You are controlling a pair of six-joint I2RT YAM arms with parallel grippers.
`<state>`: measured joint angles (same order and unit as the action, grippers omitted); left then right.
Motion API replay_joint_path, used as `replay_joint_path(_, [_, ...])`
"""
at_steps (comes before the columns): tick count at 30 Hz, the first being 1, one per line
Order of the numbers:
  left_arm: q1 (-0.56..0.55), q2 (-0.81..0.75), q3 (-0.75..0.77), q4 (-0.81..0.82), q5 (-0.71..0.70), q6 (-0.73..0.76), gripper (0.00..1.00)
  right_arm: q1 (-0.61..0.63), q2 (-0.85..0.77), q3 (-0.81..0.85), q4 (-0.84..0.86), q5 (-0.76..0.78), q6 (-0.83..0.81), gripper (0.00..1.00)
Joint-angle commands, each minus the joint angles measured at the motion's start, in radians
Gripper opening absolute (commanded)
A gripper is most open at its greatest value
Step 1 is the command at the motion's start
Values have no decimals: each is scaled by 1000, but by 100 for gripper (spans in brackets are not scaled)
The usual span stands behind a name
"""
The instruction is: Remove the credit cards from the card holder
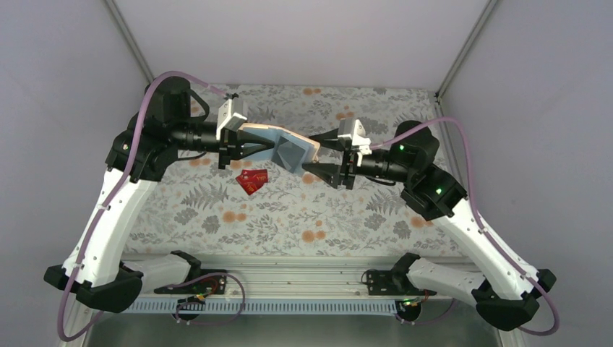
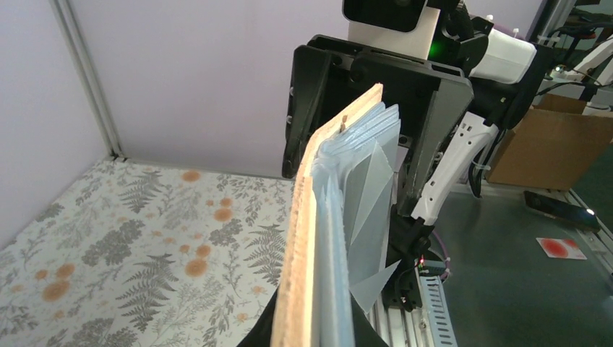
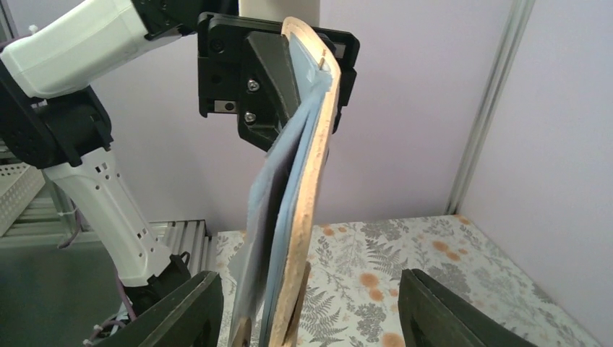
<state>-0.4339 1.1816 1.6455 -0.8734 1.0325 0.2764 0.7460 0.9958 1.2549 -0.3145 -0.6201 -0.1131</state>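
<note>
Centrally, in the upper middle of the top view, the card holder (image 1: 278, 148) is held up off the floral table (image 1: 303, 224). Its two panels are partly unfolded, so that the pale blue-grey inside is shown and the tan rim is seen along the far edge. Its left end is clamped by the left gripper (image 1: 242, 150), whose jaws are pressed tight on it. The right gripper (image 1: 323, 154) is spread wide about the right end. In the right wrist view, gaps are seen between both fingers (image 3: 181, 314) and the tan edge of the card holder (image 3: 307, 217), so nothing is gripped there. Two red credit cards (image 1: 251, 180) are laid overlapping on the table just lower left of the holder, with patterned surface showing on every side of them
</note>
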Motion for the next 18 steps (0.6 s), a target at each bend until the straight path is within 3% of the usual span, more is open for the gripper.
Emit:
replay_joint_path(1, [3, -7, 32, 2, 27, 0, 2, -5, -3, 4, 10, -12, -12, 52])
replay_joint_path(6, [3, -7, 32, -2, 30, 7, 2, -5, 8, 3, 8, -17, -20, 36])
replay_joint_path(18, [3, -5, 45, -15, 72, 26, 2, -7, 6, -38, 12, 75, -23, 36])
